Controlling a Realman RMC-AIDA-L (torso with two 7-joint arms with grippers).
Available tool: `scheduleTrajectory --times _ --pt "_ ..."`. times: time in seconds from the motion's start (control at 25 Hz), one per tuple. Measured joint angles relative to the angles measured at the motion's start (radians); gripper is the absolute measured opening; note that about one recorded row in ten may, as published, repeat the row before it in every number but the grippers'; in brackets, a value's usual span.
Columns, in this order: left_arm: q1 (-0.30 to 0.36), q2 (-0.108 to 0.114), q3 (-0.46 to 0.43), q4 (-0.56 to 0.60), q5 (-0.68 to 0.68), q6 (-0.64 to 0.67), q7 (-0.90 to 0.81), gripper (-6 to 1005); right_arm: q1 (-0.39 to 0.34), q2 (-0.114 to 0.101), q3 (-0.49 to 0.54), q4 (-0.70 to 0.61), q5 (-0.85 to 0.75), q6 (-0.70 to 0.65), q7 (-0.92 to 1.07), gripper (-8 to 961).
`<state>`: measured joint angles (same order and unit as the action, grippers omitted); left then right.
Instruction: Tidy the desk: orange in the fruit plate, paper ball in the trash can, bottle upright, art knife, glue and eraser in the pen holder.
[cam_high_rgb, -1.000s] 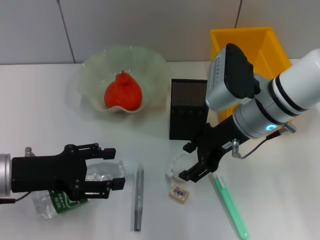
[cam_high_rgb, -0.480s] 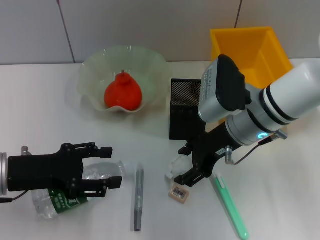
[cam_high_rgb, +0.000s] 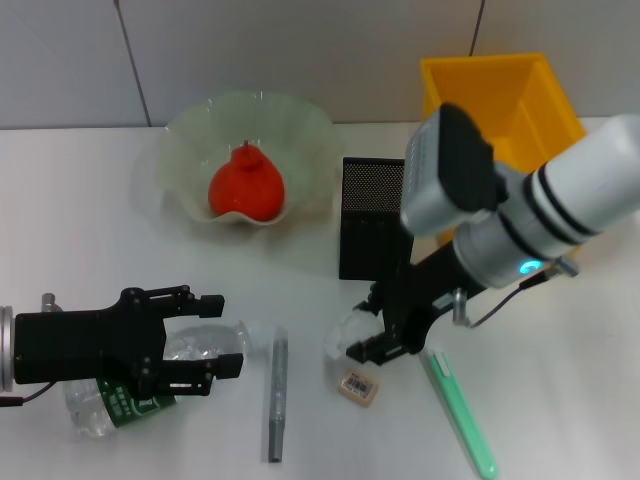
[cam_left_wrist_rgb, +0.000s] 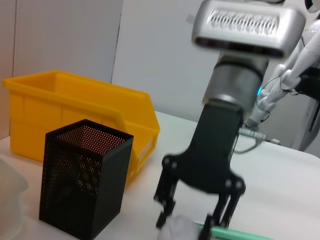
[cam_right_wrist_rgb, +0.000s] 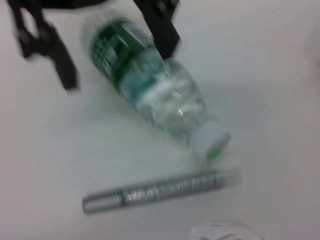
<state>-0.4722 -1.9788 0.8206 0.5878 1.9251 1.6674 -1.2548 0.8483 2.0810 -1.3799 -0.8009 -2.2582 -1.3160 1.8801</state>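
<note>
Right pincer (cam_high_rgb: 372, 332) has dropped onto the white crumpled paper ball (cam_high_rgb: 352, 331), fingers spread either side of it, not yet pinching. Ball sits on the white table (cam_high_rgb: 80, 220) beside the tall black mesh pen holder (cam_high_rgb: 374, 215). Grab looks imminent, then the yellow plastic trash can (cam_high_rgb: 500, 95). Left pincer (cam_high_rgb: 205, 345) hasn't moved, spread over the lying clear plastic bottle (cam_high_rgb: 130, 390).
</note>
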Motion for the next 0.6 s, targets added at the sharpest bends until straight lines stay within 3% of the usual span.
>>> scheduleTrajectory --times 0.16,0.2,0.24,0.28,0.36,0.44,0.6 --pt "0.0 0.0 0.0 0.001 0.0 0.0 -0.001 763 -0.036 -0.006 0.146 -0.151 -0.001 -0.145 0.043 505" --pt "0.0 0.0 0.0 0.001 0.0 0.0 -0.001 762 -0.046 -0.008 0.21 -0.196 0.001 -0.191 0.052 506" --pt "0.0 0.0 0.0 0.002 0.0 0.0 -0.002 762 -0.057 -0.012 0.347 -0.264 0.011 -0.264 0.063 506" --pt "0.0 0.0 0.0 0.002 0.0 0.0 -0.002 761 -0.057 -0.012 0.347 -0.264 0.011 -0.264 0.063 507" --pt "0.0 0.0 0.0 0.002 0.0 0.0 -0.002 760 -0.059 -0.02 0.489 -0.3 0.026 -0.308 0.067 508" --pt "0.0 0.0 0.0 0.002 0.0 -0.001 -0.002 760 -0.063 -0.038 0.639 -0.308 0.017 -0.26 0.087 510" --pt "0.0 0.0 0.0 0.003 0.0 -0.004 -0.002 758 -0.081 -0.049 0.704 -0.301 0.001 -0.154 0.103 512"
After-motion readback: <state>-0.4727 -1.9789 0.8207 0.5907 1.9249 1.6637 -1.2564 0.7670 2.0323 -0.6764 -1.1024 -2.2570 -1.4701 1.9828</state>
